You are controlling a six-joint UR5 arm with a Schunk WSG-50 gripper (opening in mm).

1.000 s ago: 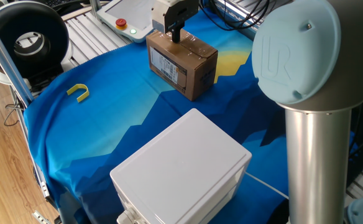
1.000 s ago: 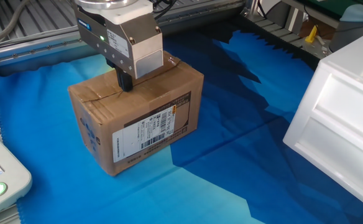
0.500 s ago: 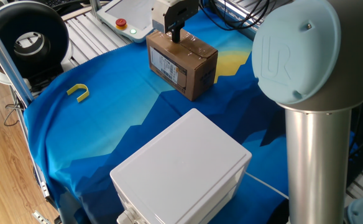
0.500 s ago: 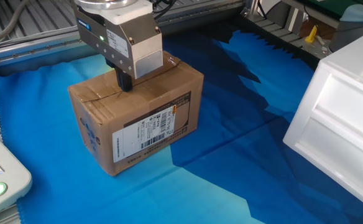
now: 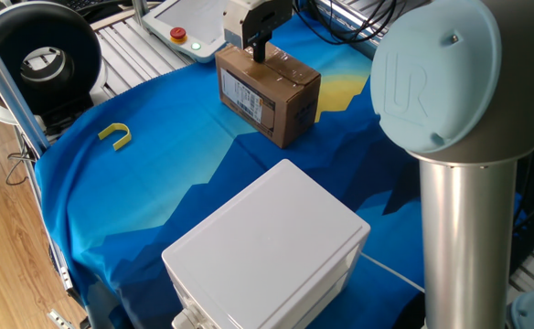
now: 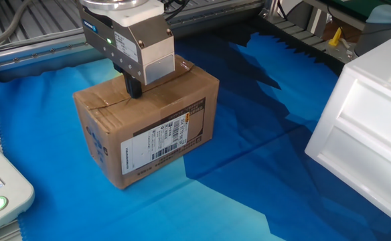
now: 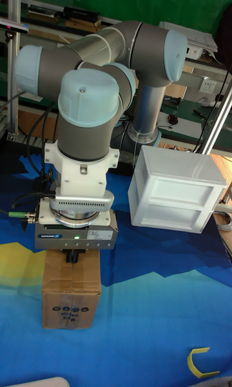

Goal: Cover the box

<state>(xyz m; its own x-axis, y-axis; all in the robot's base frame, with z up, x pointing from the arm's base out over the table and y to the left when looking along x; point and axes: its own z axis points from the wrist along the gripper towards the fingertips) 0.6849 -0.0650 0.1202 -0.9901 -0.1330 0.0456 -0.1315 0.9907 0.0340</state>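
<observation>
Tool pressing down on the closed carton at the far side of the counter.

Nearest in one fixed view, the arm's grey column and pale blue joint cap are filling the right side, with the white plastic box sitting just in front on the blue cloth and a yellow U-shaped piece lying well apart to the left. Farther back, the arm is reaching over and pointing the tool straight down onto the box, whose flaps are lying flat. The dark fingertips are touching the top near its seam; they are looking pressed together, holding nothing, though the tool body is hiding much of them. The barcode label is facing sideways.
</observation>
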